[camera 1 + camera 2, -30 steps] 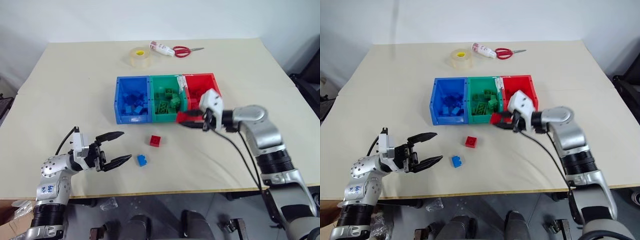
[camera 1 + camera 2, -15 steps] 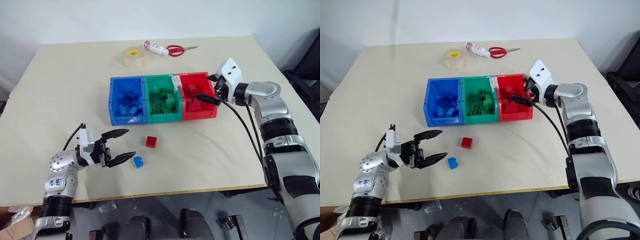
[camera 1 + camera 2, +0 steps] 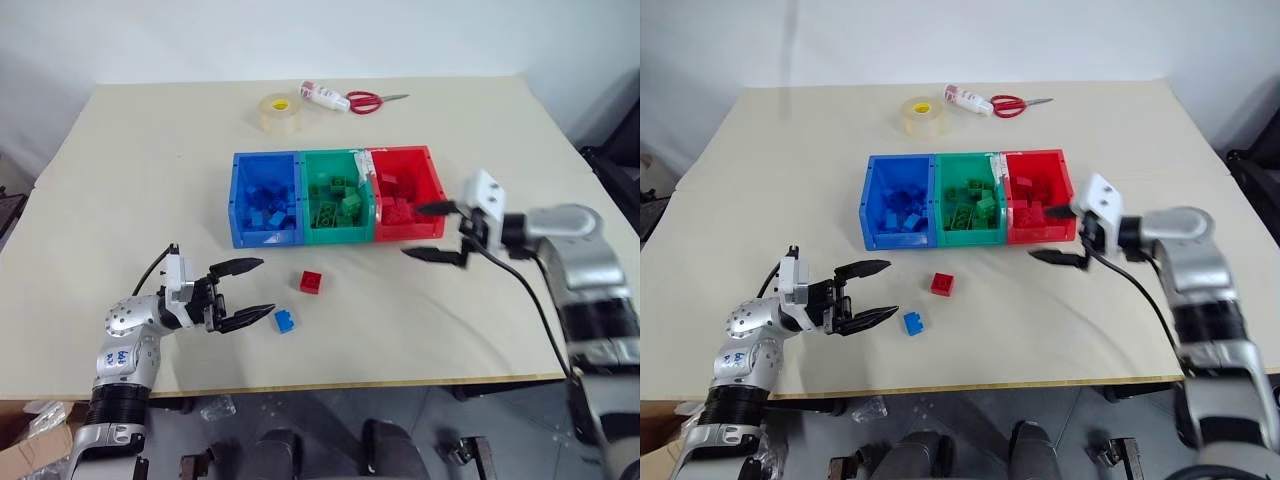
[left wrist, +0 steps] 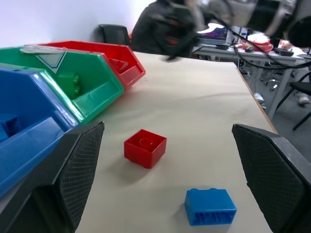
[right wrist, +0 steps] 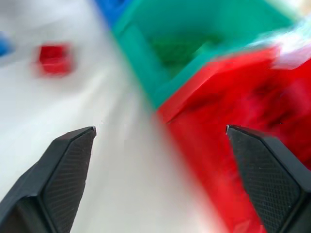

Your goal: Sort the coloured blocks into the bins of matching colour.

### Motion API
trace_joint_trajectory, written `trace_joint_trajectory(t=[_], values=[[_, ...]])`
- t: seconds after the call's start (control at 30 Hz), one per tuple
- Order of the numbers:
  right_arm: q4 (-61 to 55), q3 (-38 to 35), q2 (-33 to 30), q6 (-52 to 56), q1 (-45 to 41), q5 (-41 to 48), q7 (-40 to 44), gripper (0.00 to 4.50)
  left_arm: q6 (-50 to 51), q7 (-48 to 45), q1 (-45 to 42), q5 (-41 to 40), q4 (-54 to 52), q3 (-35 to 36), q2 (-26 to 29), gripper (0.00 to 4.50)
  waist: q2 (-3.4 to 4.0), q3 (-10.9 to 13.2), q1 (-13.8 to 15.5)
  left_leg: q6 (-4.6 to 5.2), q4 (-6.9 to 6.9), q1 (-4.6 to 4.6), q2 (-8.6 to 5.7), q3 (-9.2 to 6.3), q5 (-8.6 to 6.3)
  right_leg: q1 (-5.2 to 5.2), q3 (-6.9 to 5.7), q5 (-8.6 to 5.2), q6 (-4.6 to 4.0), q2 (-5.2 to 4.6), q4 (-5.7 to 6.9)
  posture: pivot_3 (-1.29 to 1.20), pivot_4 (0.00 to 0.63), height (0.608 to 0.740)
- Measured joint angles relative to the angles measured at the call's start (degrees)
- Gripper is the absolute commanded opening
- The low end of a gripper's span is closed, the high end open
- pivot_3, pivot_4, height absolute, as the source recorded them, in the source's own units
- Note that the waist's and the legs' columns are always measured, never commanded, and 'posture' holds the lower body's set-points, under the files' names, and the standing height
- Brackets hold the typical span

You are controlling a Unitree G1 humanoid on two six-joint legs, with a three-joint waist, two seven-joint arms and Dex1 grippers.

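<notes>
Two loose blocks, one red block [image 3: 311, 282], one blue block [image 3: 284, 321]; three bins [image 3: 336, 232].

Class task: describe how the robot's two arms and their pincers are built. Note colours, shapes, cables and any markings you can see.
Both arms are silver-grey metal with black ribbed joint sections. Each ends in a white block carrying a pincer of two black, tapered fingers with cross-hatched inner pads: the left pincer and the right pincer. A black cable loops along each forearm. The left arm bears a small blue handwritten marking.

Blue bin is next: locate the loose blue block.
The blue block lies on the table in front of the bins, beside the open left gripper, near the red block.
</notes>
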Motion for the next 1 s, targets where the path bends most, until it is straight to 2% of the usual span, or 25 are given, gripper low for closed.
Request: trace_joint_trajectory(t=[0.1,0.27,0.43,0.53,0.7,1.0], values=[[-7.15,-6.44,-7.36,3.95,10.35,2.85,1.25,4.48,-0.35,-0.66,0.02,0.14,0.35,0.03,0.16,4.5,0.0,0.0,0.38,0.0,0.02,0.06,0.03,0.1,0.0,0.11,0.02,0.0,0.0,0.01,-0.11,0.0,0.15,0.74],[-12.28,-12.76,-11.32,6.86,19.32,5.02,1.15,4.48,-0.55,-1.26,-0.02,0.14,1.2,0.2,0.3,4.5,0.0,0.0,0.1,0.0,0.0,0.16,0.11,0.26,0.0,0.13,0.09,0.0,0.01,0.04,-0.15,0.0,0.15,0.74],[-15.91,-11.46,-10.95,8.8,17.24,6.35,-0.83,4.48,-0.83,-1.81,-0.12,0.15,2.1,0.31,0.39,4.5,0.0,0.0,0.09,0.0,0.01,0.16,0.11,0.27,0.0,0.11,0.12,0.0,0.01,0.03,-0.14,0.0,0.15,0.74],[-18.03,-6.83,-8.14,9.95,12.66,6.64,-2.04,4.48,-1.19,-1.83,-0.63,0.17,2.15,0.48,0.4,4.5,-0.01,0.0,0.12,0.0,0.02,0.15,0.11,0.23,0.0,0.11,0.11,0.0,0.01,0.03,-0.16,0.0,0.15,0.74],[-18.0,5.78,1.61,10.7,3.14,5.04,-4.2,4.48,-1.25,-1.21,0.9,0.16,0.82,1.04,0.41,4.5,0.0,0.0,-0.06,0.0,-0.03,0.13,0.1,0.2,0.0,0.04,0.11,0.0,0.01,0.03,-0.15,0.0,0.15,0.74],[-5.06,19.72,16.64,5.34,-8.02,-3.47,-6.44,4.48,-1.09,2.51,8.51,0.12,-6.08,3.45,0.81,4.5,-0.01,0.0,-0.11,0.0,-0.01,0.1,0.04,0.04,0.0,0.02,0.1,0.0,0.0,0.03,-0.01,0.0,0.15,0.74]])
